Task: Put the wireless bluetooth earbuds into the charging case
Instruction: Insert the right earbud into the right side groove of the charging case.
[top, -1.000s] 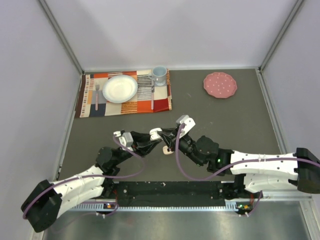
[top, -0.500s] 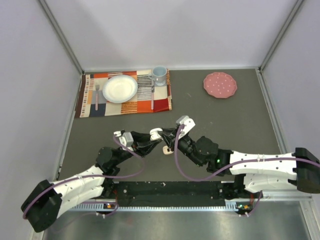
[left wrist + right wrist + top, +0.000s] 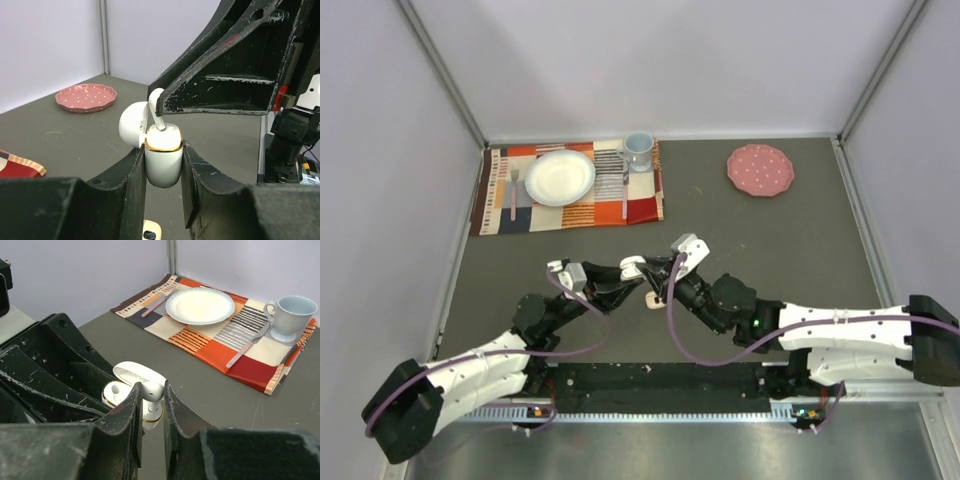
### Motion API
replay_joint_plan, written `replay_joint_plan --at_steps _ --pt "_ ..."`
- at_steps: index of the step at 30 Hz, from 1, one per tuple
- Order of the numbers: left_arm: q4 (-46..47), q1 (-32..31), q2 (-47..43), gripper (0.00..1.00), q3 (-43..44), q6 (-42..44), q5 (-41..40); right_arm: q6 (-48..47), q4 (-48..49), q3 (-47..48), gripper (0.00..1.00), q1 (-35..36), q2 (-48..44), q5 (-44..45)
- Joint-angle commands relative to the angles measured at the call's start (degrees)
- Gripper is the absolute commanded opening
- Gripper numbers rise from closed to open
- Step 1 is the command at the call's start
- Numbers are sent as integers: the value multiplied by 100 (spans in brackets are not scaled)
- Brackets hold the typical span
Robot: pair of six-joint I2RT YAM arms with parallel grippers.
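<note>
Grey table (image 3: 770,240) lies under both arms, with a pink plate (image 3: 760,169) far beyond the claws. Left claw (image 3: 162,152) is closed tight on the open charging case (image 3: 163,165), which stands upright in its grip. Right claw (image 3: 151,396) pinches one white earbud (image 3: 153,388) directly above that case, the stem reaching down to its mouth.

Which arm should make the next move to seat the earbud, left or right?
Right. The right gripper is shut on the earbud, whose stem sits at the mouth of the open charging case. The left gripper is shut on the case, holding it upright, so it should probably just brace.
</note>
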Motion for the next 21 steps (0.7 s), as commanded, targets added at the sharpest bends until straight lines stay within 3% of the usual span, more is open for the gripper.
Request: replay_joint_plan --at_steps 1,21 --pt "595 7 -50 0 179 -62 -340 -233 -172 -74 0 166 118 -1" --pt "507 7 3 0 197 -106 -375 -488 -216 84 1 211 188 78"
